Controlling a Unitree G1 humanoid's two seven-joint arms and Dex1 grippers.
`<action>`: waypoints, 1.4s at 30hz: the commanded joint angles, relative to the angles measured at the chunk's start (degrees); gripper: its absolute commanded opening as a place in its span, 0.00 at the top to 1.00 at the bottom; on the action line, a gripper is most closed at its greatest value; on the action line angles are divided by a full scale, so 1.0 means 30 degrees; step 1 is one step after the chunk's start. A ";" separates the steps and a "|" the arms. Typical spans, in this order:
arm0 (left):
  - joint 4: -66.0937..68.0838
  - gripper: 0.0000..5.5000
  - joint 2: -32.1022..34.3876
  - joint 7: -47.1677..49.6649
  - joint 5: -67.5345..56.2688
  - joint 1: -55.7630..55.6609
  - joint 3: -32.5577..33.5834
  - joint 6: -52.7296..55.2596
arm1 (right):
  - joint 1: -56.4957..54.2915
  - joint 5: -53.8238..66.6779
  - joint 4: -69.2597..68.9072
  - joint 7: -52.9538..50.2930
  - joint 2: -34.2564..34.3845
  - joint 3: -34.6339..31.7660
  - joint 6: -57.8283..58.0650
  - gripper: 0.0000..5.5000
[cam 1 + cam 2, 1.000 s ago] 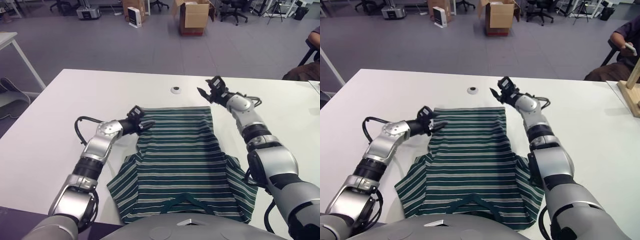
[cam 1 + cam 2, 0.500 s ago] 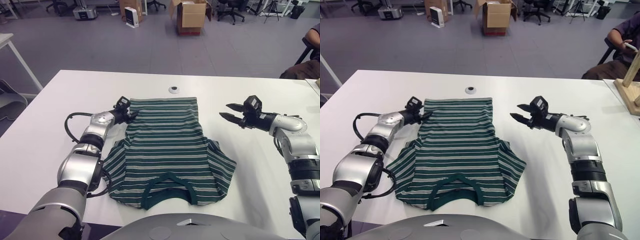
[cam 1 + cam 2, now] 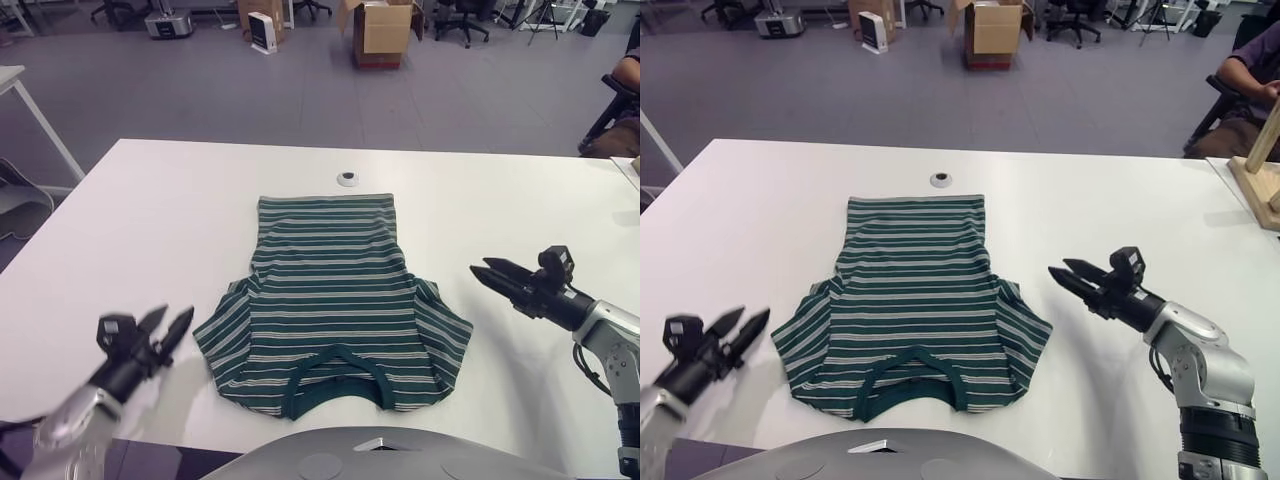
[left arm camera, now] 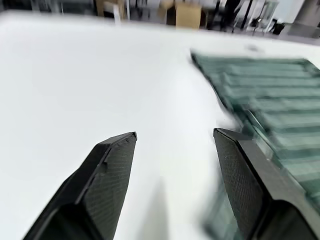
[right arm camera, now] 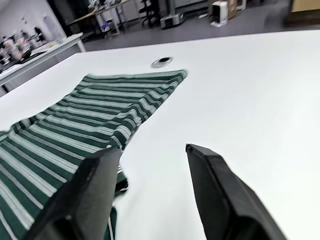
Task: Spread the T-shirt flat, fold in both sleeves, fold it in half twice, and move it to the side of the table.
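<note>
A dark green T-shirt with white stripes (image 3: 330,290) lies flat in the middle of the white table (image 3: 150,200), collar toward me and hem at the far side. Both short sleeves spread out at its near corners. My left gripper (image 3: 168,326) hovers open near the table's front left, just left of the left sleeve (image 3: 222,330). My right gripper (image 3: 492,275) is open at the right, a short way from the right sleeve (image 3: 445,322), fingers pointing at it. The wrist views show the shirt (image 5: 95,112) to one side of each pair of fingertips (image 4: 122,150), with nothing between them.
A small round white object (image 3: 348,179) sits on the table just beyond the shirt's hem. A wooden stand (image 3: 1260,170) is at the table's far right edge. Bare table surface lies on both sides of the shirt.
Both grippers moved away from the shirt's far hem corners and drew back toward me, the left to the front left edge, the right to the right side. The shirt now lies flat.
</note>
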 commanded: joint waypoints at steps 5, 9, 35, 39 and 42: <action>0.1967 0.57 -0.0657 0.1794 0.0890 -0.0730 -0.1846 0.2343 | -0.0148 -0.0260 0.0146 -0.0830 0.0378 0.0507 0.0096 0.56; 0.2592 0.70 -0.0739 0.2412 0.1616 -0.1503 -0.2700 0.2238 | -0.0530 -0.0381 0.0348 -0.1055 0.0516 0.0756 -0.0006 0.56; -0.5196 0.99 0.0108 0.3947 0.4436 -0.0011 -0.7403 0.1567 | 0.6909 0.3763 -0.4271 -0.3873 0.2415 -0.1165 0.4806 0.56; -0.4503 0.99 0.0662 0.3713 0.5929 0.0178 -0.8536 0.1106 | 0.7725 0.3776 -0.4745 -0.4039 0.2646 -0.0491 0.5166 0.56; -0.3964 1.00 0.0931 0.3762 0.6866 -0.0037 -0.9256 0.0981 | 0.7271 0.4033 -0.4571 -0.4754 0.3091 -0.0469 0.5475 0.60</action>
